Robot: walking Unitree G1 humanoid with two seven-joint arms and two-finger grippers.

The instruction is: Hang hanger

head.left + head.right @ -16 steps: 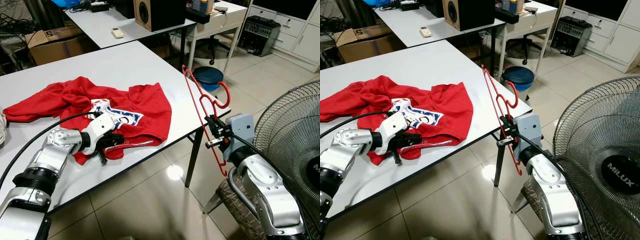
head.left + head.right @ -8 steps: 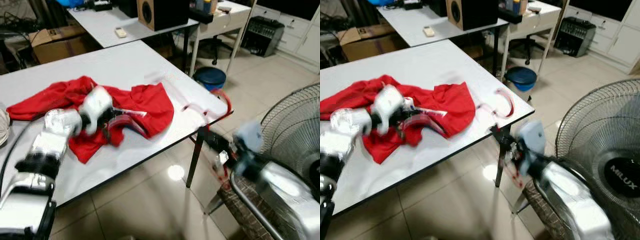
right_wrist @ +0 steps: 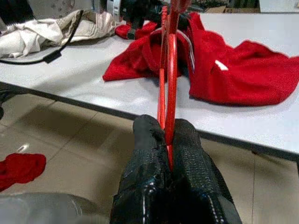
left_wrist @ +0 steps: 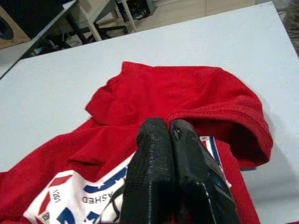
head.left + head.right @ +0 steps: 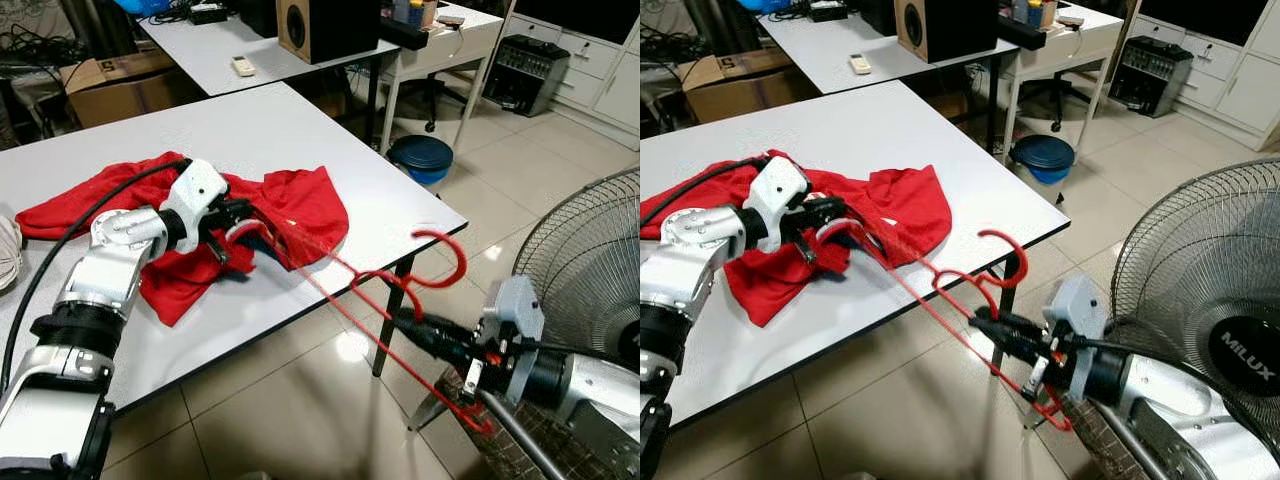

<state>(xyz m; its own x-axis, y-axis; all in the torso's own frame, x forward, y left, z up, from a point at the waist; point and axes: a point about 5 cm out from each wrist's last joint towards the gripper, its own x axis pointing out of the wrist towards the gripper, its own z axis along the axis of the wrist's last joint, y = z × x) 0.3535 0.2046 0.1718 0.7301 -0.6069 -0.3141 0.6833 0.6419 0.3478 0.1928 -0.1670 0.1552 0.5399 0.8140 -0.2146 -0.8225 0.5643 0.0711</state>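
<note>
Since a second ago the red hanger (image 5: 372,300) has swung from upright beside the table's right edge to a low slant, its far end now reaching into the red shirt (image 5: 290,200). The right gripper (image 5: 985,325), below that edge, pinches the hanger's bar. The left gripper (image 5: 228,222) is clamped on the shirt's lifted hem, over the white table (image 5: 300,120) near its front edge.

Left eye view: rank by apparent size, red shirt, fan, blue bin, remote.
1. Red shirt and fan: similar spread; the fan is cut off by the frame and nearer, so unranked.
2. Blue bin.
3. Remote, smallest, and farthest away.
</note>
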